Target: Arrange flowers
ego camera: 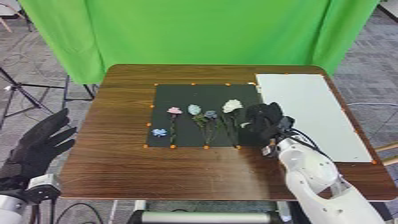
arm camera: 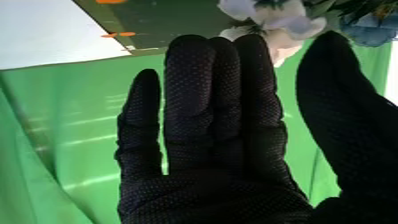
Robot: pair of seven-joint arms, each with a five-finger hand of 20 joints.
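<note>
Right hand [ego camera: 262, 118] empty, fingers straight, thumb apart. Risk: closing on the white flower [ego camera: 232, 106] could drag the blue one [ego camera: 210, 114] too — stems lie close (possibly crossing).

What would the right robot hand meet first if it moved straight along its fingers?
The right robot hand would probably meet the white flower, seen just past its fingertips, though depth is unclear.
</note>
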